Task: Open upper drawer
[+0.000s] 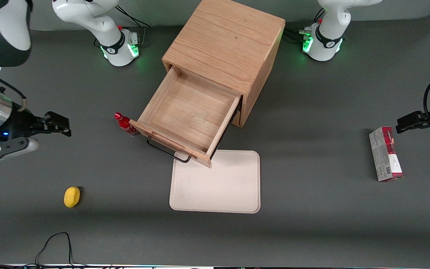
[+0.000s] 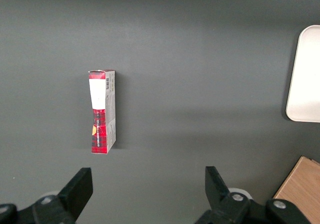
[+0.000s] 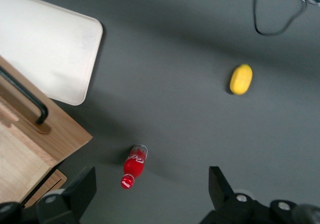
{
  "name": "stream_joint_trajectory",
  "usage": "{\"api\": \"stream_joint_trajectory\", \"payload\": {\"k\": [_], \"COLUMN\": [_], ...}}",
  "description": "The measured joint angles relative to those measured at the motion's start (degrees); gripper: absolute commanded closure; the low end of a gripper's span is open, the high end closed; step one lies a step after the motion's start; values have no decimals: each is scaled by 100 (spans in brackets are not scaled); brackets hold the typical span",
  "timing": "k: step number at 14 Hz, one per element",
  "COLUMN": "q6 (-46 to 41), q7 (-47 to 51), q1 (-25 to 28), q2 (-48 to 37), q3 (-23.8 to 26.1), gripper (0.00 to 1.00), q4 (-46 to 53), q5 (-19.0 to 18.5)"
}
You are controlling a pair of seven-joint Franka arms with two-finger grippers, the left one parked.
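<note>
We see the upper drawer [image 1: 190,116] pulled well out of the light oak cabinet [image 1: 225,45], its shallow wooden box bare inside and its front hanging over the edge of a cream tray [image 1: 222,186] that lies on the grey tabletop [image 1: 312,224] nearer the front camera. The drawer's black wire handle [image 1: 166,151] juts from the front toward that camera. A small red bottle [image 1: 125,125] stands just beside the corner of the drawer front, on the working arm's side. Our gripper [image 1: 60,125] hovers above the tabletop toward the working arm's end, well apart from the drawer and the bottle, with its two fingers [image 3: 80,191] spread wide and nothing between them. A yellow lemon-like object [image 1: 72,197] sits nearer the front camera than the gripper. Toward the parked arm's end of the tabletop lies a red and white carton [image 1: 385,154] on its side.
</note>
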Motion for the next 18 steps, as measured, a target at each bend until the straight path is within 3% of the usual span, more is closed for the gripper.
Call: {"api": "stream_joint_trajectory", "payload": {"k": [6,18], "q6": [815,936], "q7": [144,215], "q1": [-1327,-1580], "q2": [-1201,-1398], "q3": [1129,1197], "gripper": [0,0], "q4": [-1635,-1995], "q5": [-515,-642]}}
